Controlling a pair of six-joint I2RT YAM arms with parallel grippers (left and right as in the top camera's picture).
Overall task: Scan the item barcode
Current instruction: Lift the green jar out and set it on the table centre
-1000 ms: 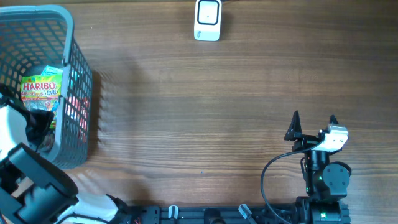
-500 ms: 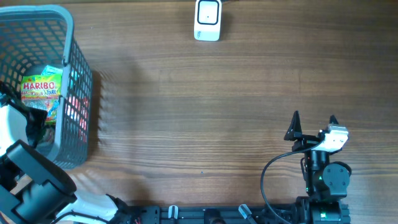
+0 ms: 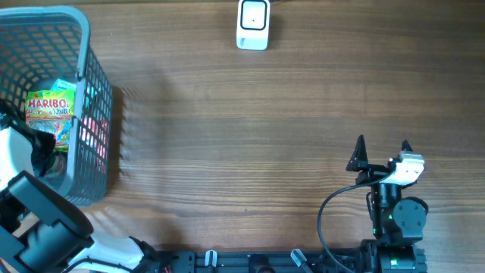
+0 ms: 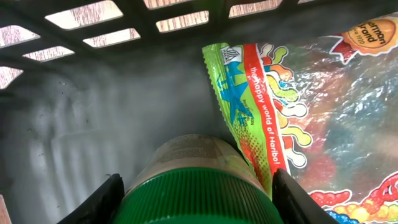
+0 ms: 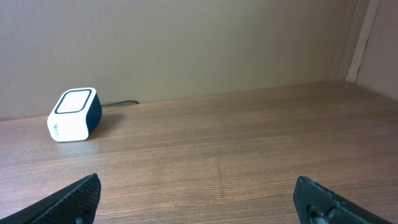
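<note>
Between the fingers of the left gripper (image 4: pixel 196 194) sits a jar (image 4: pixel 191 152) with a green ribbed lid (image 4: pixel 199 183). The jaws are about half closed. One finger lies against each side of the lid, so the grip is on the jar at its top. Just beyond the jaws and to their right, a bag of sweets (image 4: pixel 323 112) lies touching the jar's shoulder, its green and red edge nearest the right-hand finger. Both things are down inside the grey basket (image 4: pixel 62 124), whose slotted wall rises ahead of the jaws and to their left. From overhead the left arm hides part of the jar, and the rest shows past it below the bag.

The right gripper (image 5: pixel 199 198) hangs well above the wooden table (image 5: pixel 249 143) with its jaws spread wide, nothing between them and nothing touched. The white scanner (image 5: pixel 73 115) stands well ahead of these jaws and off to their left, far from the basket.
</note>
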